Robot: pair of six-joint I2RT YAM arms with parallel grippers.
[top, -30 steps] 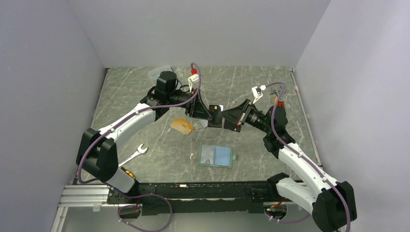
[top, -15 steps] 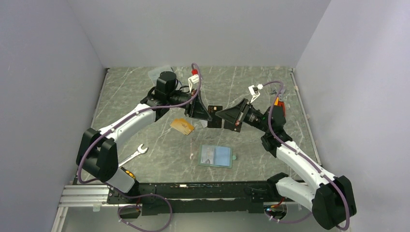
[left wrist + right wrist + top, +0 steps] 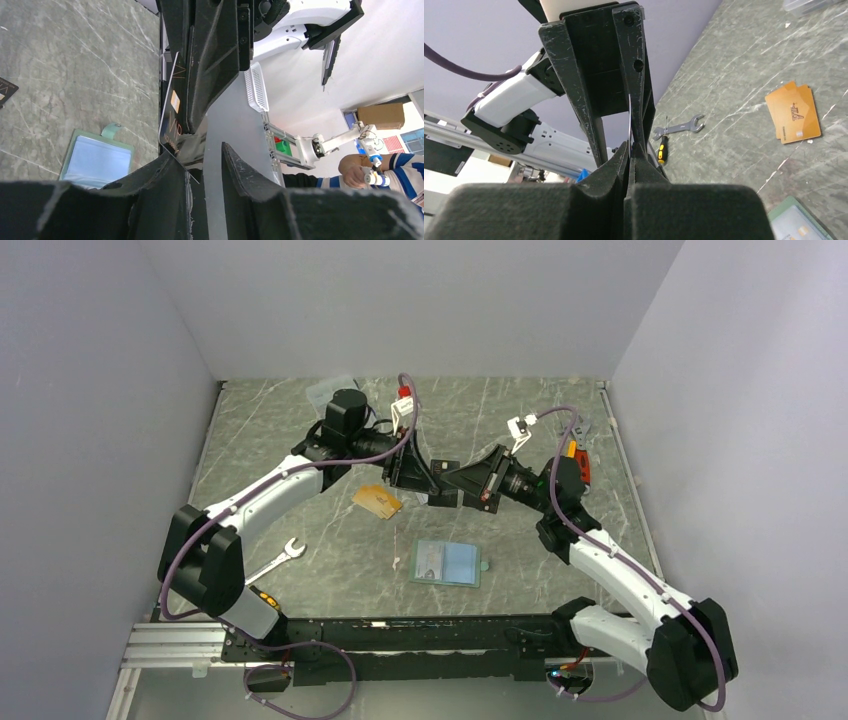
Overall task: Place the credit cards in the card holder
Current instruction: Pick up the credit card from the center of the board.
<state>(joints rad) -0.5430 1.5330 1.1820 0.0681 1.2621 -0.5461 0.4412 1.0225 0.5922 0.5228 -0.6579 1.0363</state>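
The credit card (image 3: 171,117) is held flat above the table (image 3: 500,410), at frame centre in the top view. The left wrist view shows its dark face with "VIP" lettering and a gold chip; the right wrist view shows just its thin edge. The right gripper (image 3: 630,147) is clamped on the card. The left gripper (image 3: 197,152) faces it, jaws apart around the card. The card holder (image 3: 447,563) lies open lower in frame, with the orange cards (image 3: 794,112) to its upper left. The table is grey-green marble pattern; the walls (image 3: 400,300) are plain and pale.
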